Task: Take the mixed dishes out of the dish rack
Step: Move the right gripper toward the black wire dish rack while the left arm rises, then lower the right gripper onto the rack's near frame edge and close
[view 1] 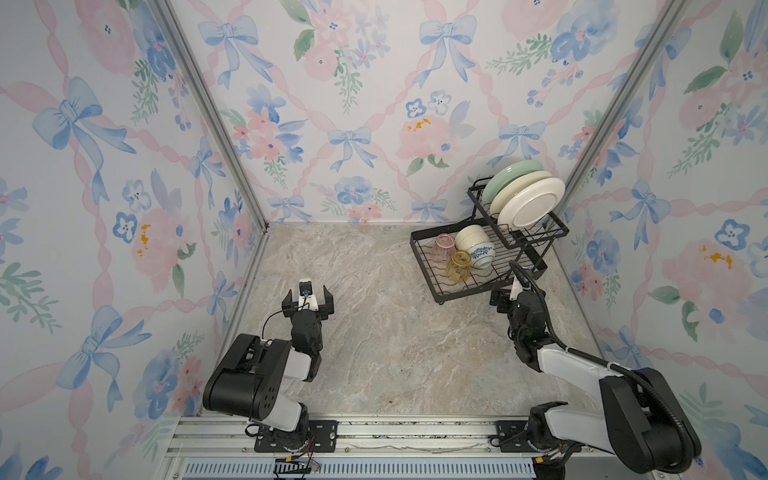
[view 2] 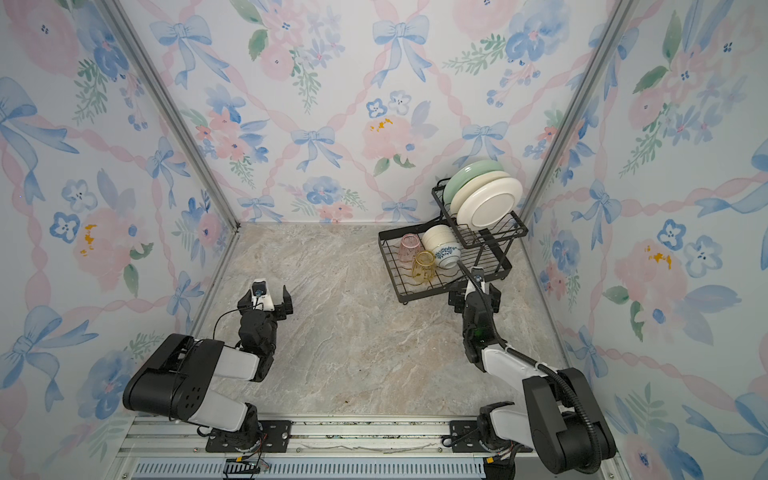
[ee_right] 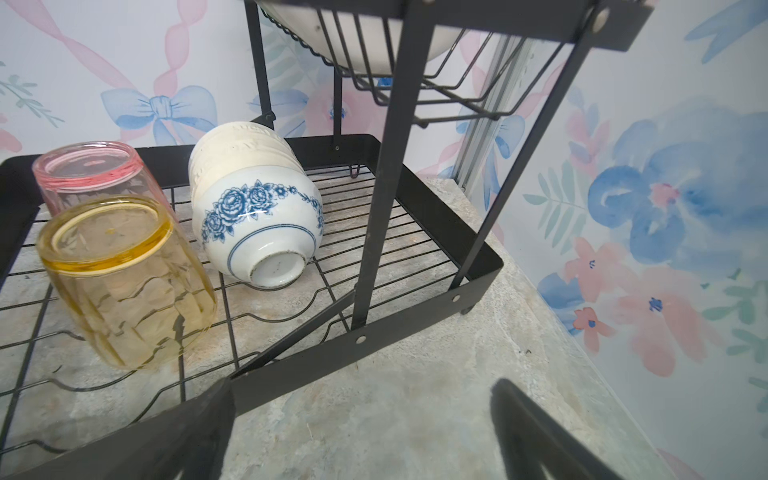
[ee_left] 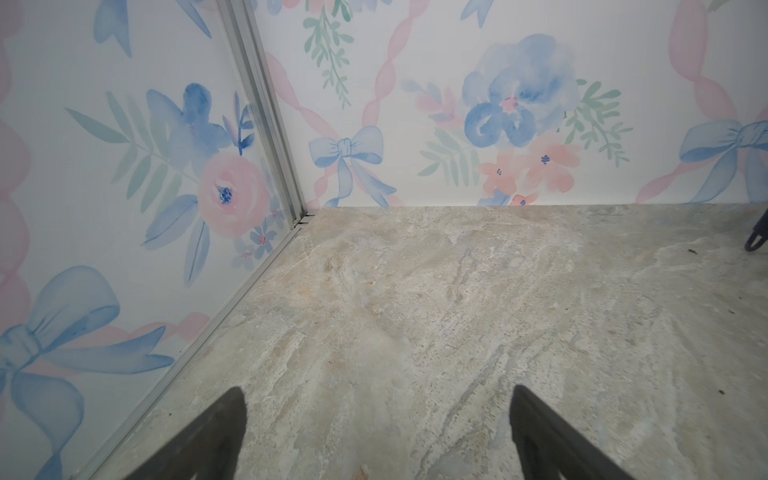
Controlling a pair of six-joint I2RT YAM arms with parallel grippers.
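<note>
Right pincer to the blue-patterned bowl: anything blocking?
Yes, the dish rack itself. Its low front rim runs across between the open right pincer and the blue-patterned bowl, and its upright stands beside that path. The amber tumbler sits next to the bowl.

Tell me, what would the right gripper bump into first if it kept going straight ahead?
Probably the black front rim of the dish rack; the open right gripper points right at it. The blue-patterned bowl sits farther in, though depth is unclear.

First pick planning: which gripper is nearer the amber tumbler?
Right. The right gripper is at the dish rack edge near the amber tumbler; the left gripper is far across the table.
</note>
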